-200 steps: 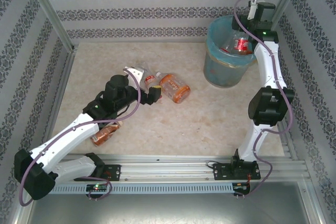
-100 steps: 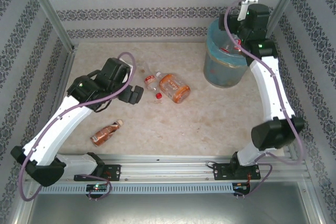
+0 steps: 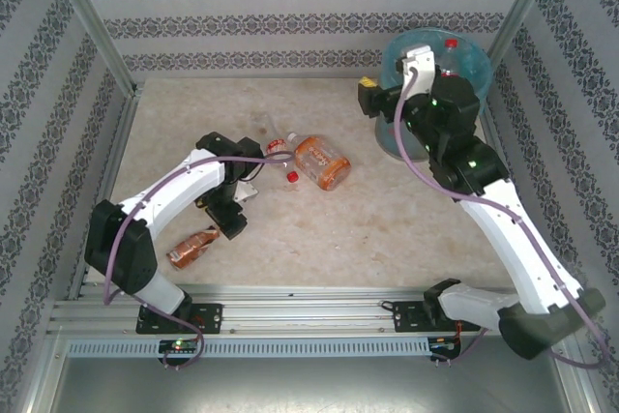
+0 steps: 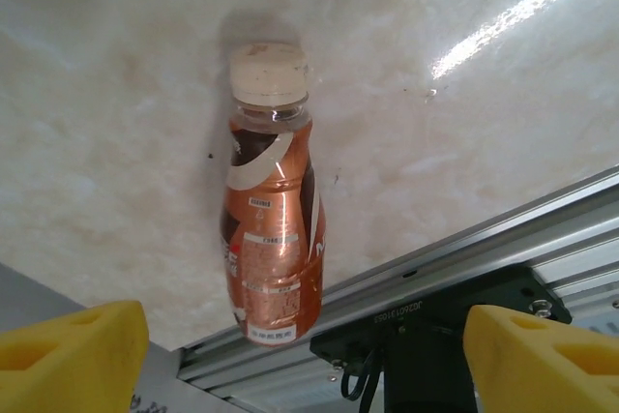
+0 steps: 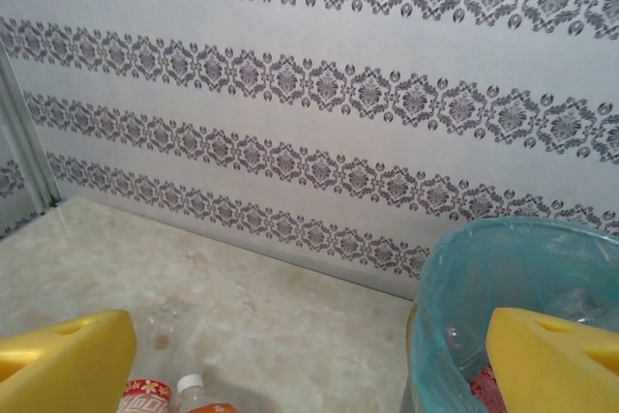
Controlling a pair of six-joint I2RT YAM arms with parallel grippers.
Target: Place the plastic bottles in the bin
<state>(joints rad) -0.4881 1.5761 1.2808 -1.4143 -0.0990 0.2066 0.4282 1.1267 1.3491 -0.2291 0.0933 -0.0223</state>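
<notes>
Left gripper (image 4: 309,350), jaws wide and empty, hovers over a white-capped brown bottle (image 4: 273,239) mid-frame; right gripper (image 5: 314,350), equally spread and empty, has the blue-lined bin (image 5: 445,287) at lower right.

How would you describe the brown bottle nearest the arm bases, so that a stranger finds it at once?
Start at the metal rail at the near edge and look just beyond its left part. There the brown bottle lies on its side, alone. Unlike the wider orange bottle farther back, it is slim and copper-brown with a cream cap.
</notes>
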